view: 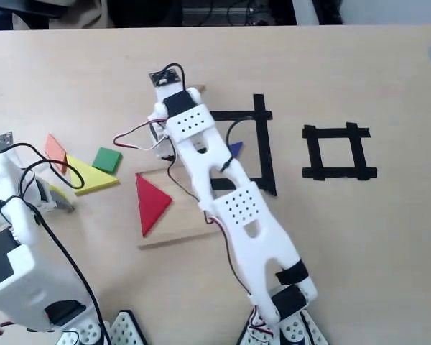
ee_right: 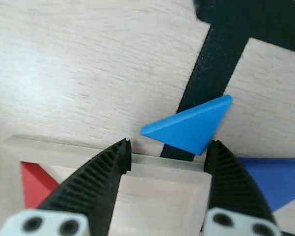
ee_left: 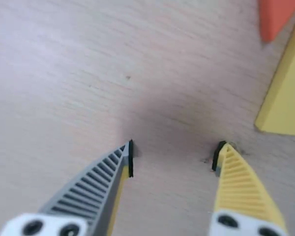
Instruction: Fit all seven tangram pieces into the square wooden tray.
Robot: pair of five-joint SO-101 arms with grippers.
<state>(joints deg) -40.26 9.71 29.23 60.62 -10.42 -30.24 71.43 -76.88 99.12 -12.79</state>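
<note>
Light wood table [view: 359,72]. Square wooden tray [view: 179,236] sits mid-frame in the high view, red triangle [view: 151,201] inside. Right gripper [ee_right: 169,147] spread wide over the tray rim, small blue triangle [ee_right: 189,125] just past its tips on black tape [ee_right: 211,59]. Left gripper [ee_left: 176,155] also wide, over bare table at left, near yellow triangle [view: 90,176].

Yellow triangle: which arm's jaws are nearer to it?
Left. The left jaws are over bare table right beside the yellow triangle; the right jaws are at the wooden tray's rim, by a small blue triangle.
</note>
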